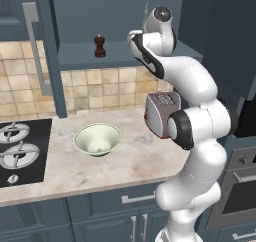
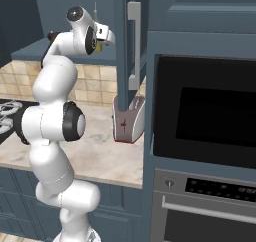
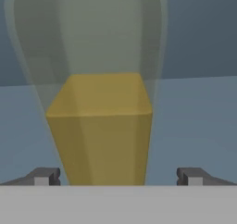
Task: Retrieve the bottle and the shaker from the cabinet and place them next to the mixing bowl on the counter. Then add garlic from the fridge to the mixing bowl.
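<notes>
Grasp of the bottle (image 3: 99,126) on the cabinet (image 1: 150,51) shelf. The gripper (image 3: 118,177) is raised to the shelf with its jaws spread wide, one fingertip (image 3: 44,176) either side of the bottle's yellow body, neither visibly touching. Keep the bottle centred, close level on its lower body, then lift straight up. The shaker (image 1: 100,46) stands further left on the shelf; the mixing bowl (image 1: 98,139) waits mid-bench.

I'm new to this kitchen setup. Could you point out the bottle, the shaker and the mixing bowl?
bottle (image 3: 99,135), hand view, yellow liquid in its body.
shaker (image 1: 100,47), left base view, middle of its brown body.
mixing bowl (image 1: 86,136), left base view, inner wall.
</notes>
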